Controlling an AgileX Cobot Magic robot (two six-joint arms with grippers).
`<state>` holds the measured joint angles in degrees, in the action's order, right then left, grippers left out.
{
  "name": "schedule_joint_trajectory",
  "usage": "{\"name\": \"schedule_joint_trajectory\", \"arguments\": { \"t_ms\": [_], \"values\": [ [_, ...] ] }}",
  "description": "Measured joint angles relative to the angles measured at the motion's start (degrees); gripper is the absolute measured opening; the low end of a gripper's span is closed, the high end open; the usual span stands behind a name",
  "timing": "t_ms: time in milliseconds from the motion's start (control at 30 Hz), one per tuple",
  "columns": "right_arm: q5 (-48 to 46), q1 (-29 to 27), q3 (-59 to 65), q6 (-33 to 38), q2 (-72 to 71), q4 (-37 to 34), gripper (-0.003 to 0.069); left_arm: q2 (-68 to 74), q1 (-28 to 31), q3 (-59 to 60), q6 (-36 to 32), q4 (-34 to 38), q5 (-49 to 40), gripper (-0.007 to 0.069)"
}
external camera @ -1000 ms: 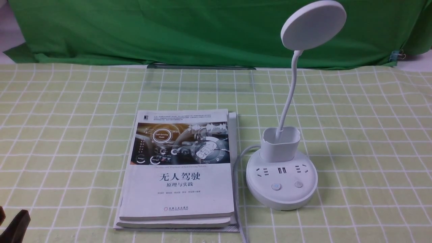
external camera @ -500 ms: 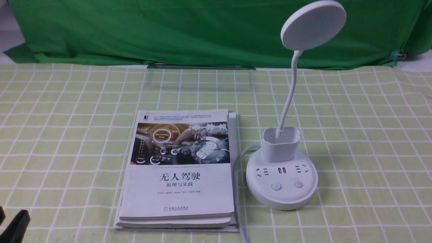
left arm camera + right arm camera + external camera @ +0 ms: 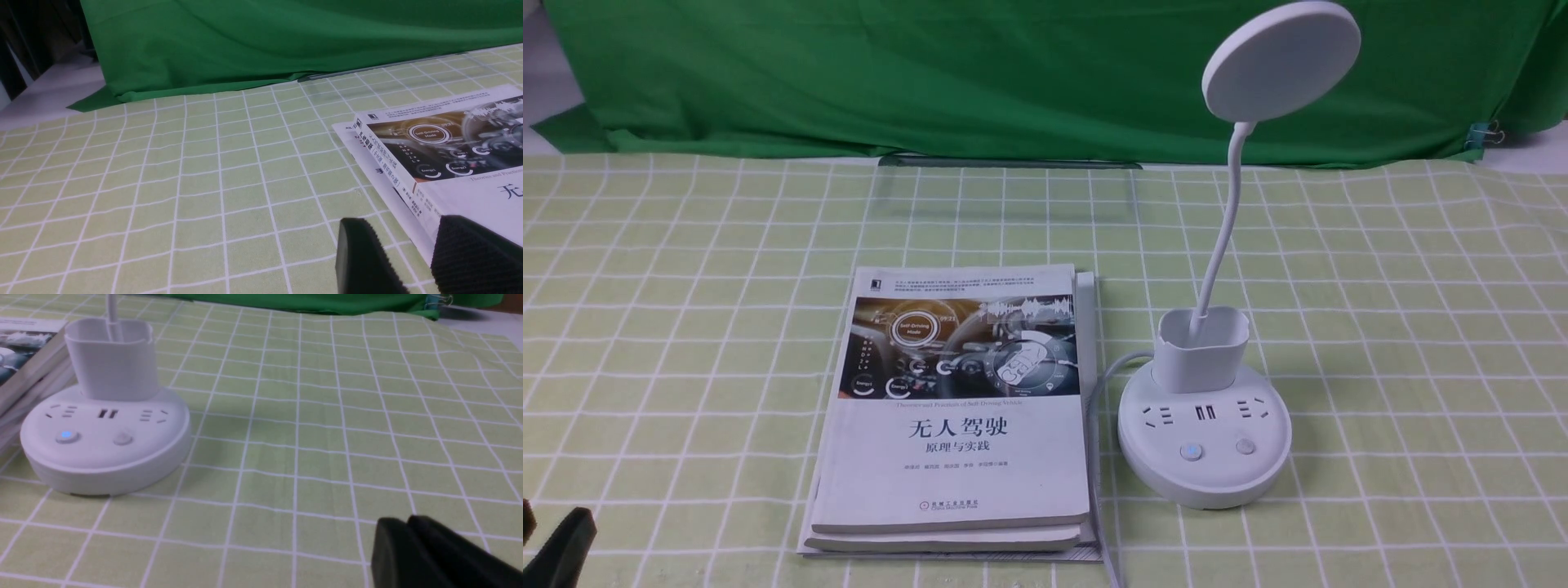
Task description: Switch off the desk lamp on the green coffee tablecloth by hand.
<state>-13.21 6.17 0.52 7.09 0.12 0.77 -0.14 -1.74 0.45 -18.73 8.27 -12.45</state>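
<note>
The white desk lamp [image 3: 1205, 445] stands on the green coffee tablecloth [image 3: 1405, 343], right of centre. Its disc head [image 3: 1282, 61] rises on a thin bent neck from a cup-like holder [image 3: 1202, 347]. On the round base [image 3: 104, 441], one button glows blue [image 3: 65, 435] and a second, unlit button [image 3: 122, 437] sits beside it. My right gripper [image 3: 404, 521], the hand, hovers low over bare cloth well to the side of the base, its fingers slightly apart. My left gripper [image 3: 402, 228] is open beside the books, holding nothing; only its black tip [image 3: 556, 547] shows in the front view.
A stack of books [image 3: 956, 408] lies just left of the lamp base, with the lamp's grey cord [image 3: 1094, 392] running between them. A plain dark green backdrop [image 3: 931, 73] hangs along the far edge, with a metal clip [image 3: 1486, 135] at its right end.
</note>
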Motion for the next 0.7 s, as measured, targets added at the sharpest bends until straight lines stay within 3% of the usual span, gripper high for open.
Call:
{"name": "schedule_joint_trajectory", "arguments": {
  "t_ms": [700],
  "values": [
    [0.1,0.0,0.0,0.0,0.0,0.0,0.0174,0.0,0.0,0.0,0.0,0.0,0.0,0.0242]
  ]
}}
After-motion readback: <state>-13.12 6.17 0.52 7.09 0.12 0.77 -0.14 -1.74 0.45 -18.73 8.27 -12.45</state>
